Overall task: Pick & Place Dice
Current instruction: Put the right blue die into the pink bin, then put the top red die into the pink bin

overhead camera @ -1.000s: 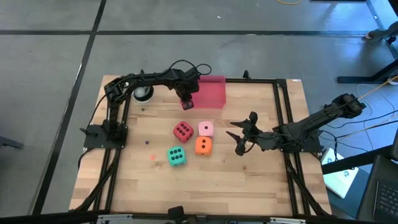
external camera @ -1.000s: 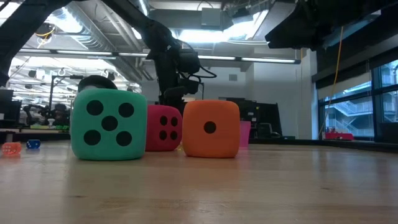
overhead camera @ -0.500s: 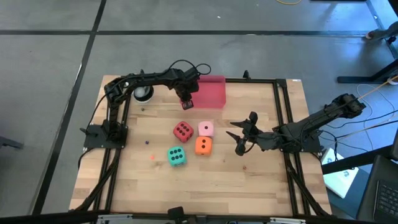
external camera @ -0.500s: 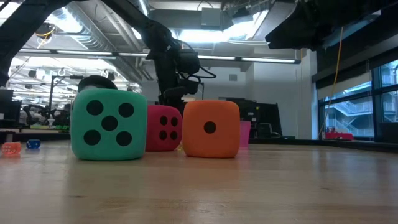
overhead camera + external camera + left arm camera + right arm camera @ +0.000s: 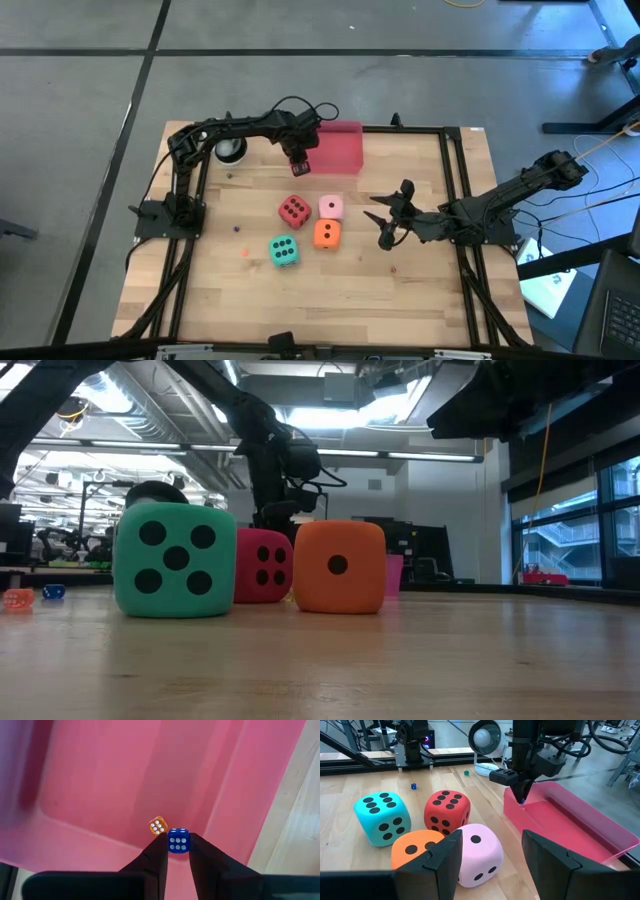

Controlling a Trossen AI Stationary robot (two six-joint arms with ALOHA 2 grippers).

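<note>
Four big soft dice stand close together mid-table: red (image 5: 293,210), light pink (image 5: 331,207), orange (image 5: 326,234) and green (image 5: 284,250), each resting on one face. My left gripper (image 5: 178,851) hangs over the near end of the pink tray (image 5: 340,148) at the far edge, shut on a small blue die (image 5: 178,840). A small orange die (image 5: 157,826) lies on the tray floor below it. My right gripper (image 5: 388,225) stands open, right of the big dice, with nothing between its fingers. My left gripper pinches the small blue die by two opposite sides (image 5: 170,842) between its two fingertips. The fingers come from above, pointing steeply down. The die hangs clear above the tray floor, its six-pip face toward the wrist camera.
A white round device (image 5: 232,150) stands at the table's far left. Tiny loose dice lie on the wood left of the big dice (image 5: 236,228), (image 5: 244,252). Black frame rails (image 5: 455,180) run along the table's sides. Bare wood stretches toward the near edge.
</note>
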